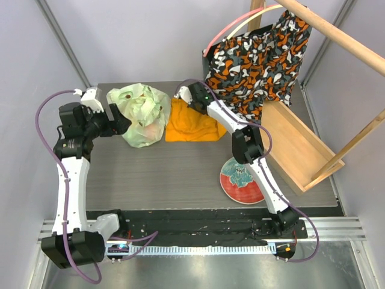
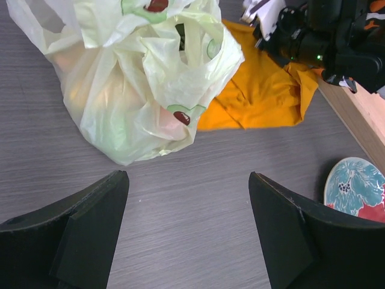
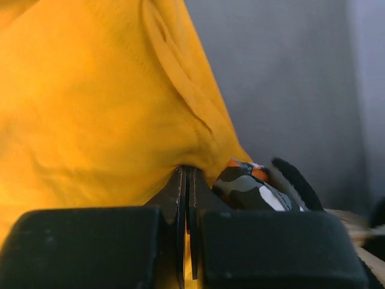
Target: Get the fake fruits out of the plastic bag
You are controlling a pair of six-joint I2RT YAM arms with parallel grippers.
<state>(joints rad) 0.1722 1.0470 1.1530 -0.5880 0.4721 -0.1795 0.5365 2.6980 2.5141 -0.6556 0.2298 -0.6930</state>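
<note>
The plastic bag is pale green and crinkly and sits bunched at the back left of the table. It fills the upper left of the left wrist view. The fake fruits show only as faint peach and orange shapes through its plastic. My left gripper is open and empty just left of the bag, close above the table. My right gripper is shut on a fold of the orange cloth, with its tips at the cloth's back edge, right of the bag.
The orange cloth lies beside the bag's right side. A red floral plate lies near the front right. An orange-black patterned fabric bag hangs from a wooden rack at the back right.
</note>
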